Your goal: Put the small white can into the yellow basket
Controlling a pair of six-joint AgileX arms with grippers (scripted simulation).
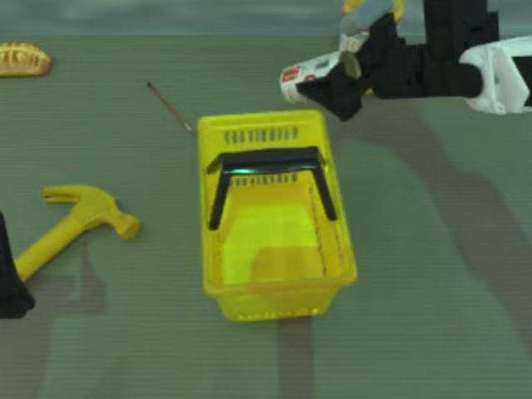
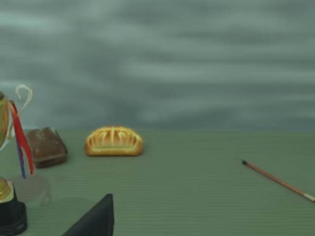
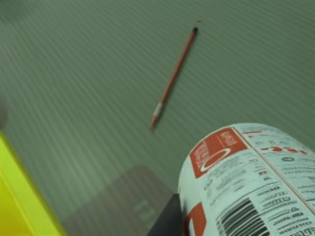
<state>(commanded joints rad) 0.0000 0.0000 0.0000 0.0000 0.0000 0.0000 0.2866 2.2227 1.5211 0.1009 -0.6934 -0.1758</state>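
The desk (image 1: 432,332) is the largest thing we see, a green ribbed surface with wide bare stretches along its right side and its near edge.

The yellow basket (image 1: 275,287) stands near the middle of the desk, its long sides running from the far edge toward the near edge, slightly turned. Its black handle (image 1: 266,160) is raised across the far half, and the near half of the opening is free from above. In our right wrist view only a yellow strip of its rim (image 3: 22,189) shows at the picture's edge.

Our right arm reaches in from the right edge along the far side, and our right gripper (image 1: 345,79) hangs above the desk just beyond the basket's far right corner. Its claw is closed around the small white can (image 1: 309,73), which lies sideways in the grip, its free end pointing toward the left edge and clear of the rim. The right wrist view shows the can (image 3: 246,182) close up, with red patches and a barcode.

Our left gripper (image 1: 10,287) sits parked at the left edge; we cannot tell how its claw stands.

A yellow hammer (image 1: 79,220) lies near the left edge, well apart from the basket. A bread loaf (image 1: 23,60) sits at the far left corner. A thin pencil (image 1: 169,105) lies between loaf and basket, near the basket's far left corner.
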